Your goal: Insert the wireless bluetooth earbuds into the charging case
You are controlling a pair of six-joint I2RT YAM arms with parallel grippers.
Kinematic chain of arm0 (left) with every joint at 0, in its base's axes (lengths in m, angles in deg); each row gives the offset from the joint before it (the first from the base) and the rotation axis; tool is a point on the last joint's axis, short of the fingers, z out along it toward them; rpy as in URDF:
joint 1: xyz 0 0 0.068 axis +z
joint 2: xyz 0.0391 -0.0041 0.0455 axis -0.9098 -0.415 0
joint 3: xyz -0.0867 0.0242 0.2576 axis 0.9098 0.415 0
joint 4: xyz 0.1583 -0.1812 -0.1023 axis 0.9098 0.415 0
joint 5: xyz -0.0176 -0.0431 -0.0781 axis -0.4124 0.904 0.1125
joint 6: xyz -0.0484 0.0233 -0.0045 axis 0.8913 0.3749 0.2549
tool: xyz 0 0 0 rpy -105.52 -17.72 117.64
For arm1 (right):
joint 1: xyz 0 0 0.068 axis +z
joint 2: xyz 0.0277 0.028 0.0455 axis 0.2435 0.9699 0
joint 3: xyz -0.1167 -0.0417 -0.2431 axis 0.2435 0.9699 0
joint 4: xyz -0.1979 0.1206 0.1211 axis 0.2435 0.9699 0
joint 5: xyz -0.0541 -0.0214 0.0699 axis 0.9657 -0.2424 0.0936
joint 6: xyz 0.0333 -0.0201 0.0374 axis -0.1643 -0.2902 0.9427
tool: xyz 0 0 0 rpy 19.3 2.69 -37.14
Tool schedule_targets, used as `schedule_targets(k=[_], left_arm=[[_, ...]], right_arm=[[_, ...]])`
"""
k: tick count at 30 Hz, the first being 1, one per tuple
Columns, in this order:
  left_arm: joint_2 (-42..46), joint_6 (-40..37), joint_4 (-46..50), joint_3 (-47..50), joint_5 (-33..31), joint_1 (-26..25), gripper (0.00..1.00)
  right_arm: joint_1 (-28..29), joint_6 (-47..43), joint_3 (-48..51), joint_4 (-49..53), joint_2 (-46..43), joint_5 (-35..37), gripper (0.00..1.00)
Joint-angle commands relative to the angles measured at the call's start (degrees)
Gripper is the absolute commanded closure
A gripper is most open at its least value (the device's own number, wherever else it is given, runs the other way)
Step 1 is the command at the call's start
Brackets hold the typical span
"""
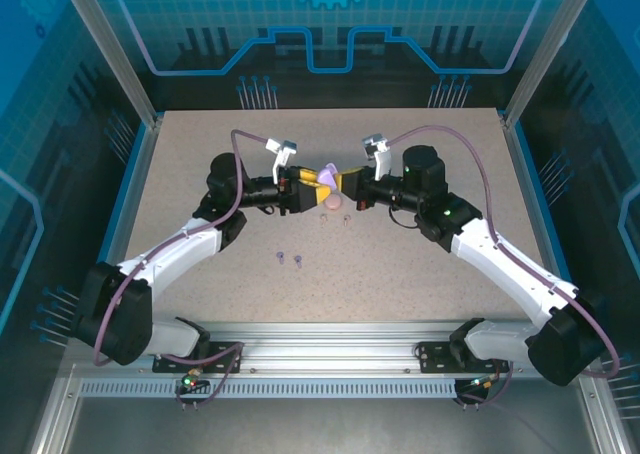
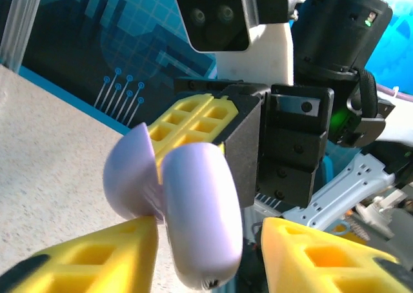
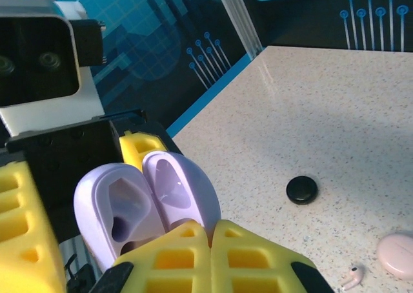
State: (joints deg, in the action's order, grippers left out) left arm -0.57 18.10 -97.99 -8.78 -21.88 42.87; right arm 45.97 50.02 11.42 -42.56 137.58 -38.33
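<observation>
Lilac charging case (image 3: 145, 202) sits open mid-air, right gripper (image 3: 210, 254) clamped on it, left gripper (image 2: 208, 228) spread loose, so next up's probably the left gripper closing on the case.

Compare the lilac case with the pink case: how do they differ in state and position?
The lilac case stands open, its lid swung back; the pink case looks closed. The lilac case is held above the table by the right gripper; the pink case lies on the table. Colour differs too: lilac against pale pink. Both are small, rounded and smooth.
</observation>
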Motion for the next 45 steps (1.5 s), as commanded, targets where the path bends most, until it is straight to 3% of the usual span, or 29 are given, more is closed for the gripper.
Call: schedule_targets(k=[1, 5, 11, 19, 28, 33, 45], left_arm=[[2.0, -1.4, -0.1, 0.2, -2.2, -0.3, 0.40], [3.2, -2.9, 1.5, 0.7, -5.7, -0.2, 0.30], [5.0, -7.4, 8.1, -1.2, -6.4, 0.9, 0.25], [3.8, -21.9, 30.5, -10.5, -4.1, 1.5, 0.21], [-0.9, -36.4, 54.2, -22.7, -0.8, 1.6, 0.21], [-3.7, -40.9, 63.4, -28.2, 0.9, 1.6, 0.25], [-7.6, -43.1, 67.7, -31.6, 1.3, 1.3, 0.30]], right_arm=[[1.0, -1.6, -2.6, 1.0, -0.2, 2.4, 1.00], [1.0, -2.9, -3.7, 4.0, -0.8, 5.4, 1.00], [0.9, -8.1, -7.3, 11.9, -1.0, 9.4, 1.00], [0.3, -18.1, -14.0, 23.4, 0.6, 11.2, 1.00], [-0.4, -29.8, -20.3, 34.3, 3.8, 11.2, 1.00], [-0.5, -31.3, -21.9, 36.1, 5.1, 10.4, 1.00], [0.0, -31.0, -24.5, 35.8, 9.6, 7.7, 1.00]])
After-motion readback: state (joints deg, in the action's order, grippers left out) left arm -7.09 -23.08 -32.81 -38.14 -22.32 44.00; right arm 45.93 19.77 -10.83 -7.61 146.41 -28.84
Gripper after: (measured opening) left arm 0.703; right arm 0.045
